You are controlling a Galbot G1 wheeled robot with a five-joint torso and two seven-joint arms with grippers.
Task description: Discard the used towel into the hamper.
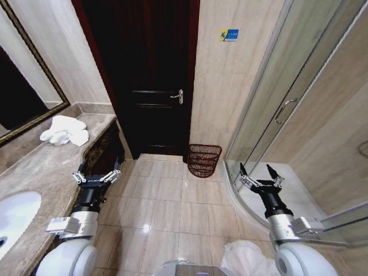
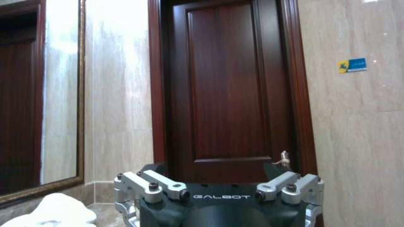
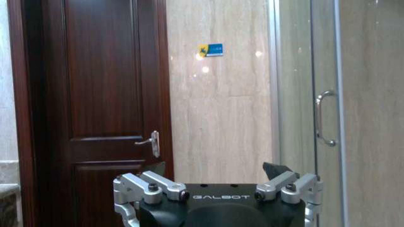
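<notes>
Left end effector and right end effector forward, low, fingers spread, empty.

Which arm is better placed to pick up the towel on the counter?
Left, probably. The left end effector, open, hangs beside the counter holding the white towel; the right end effector, open, is by the shower.

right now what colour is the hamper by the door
Dark reddish-brown openwork ribs; hamper shows best in the head view.

bright, even | glare – floor tiles (soft) | edges bowed
</notes>
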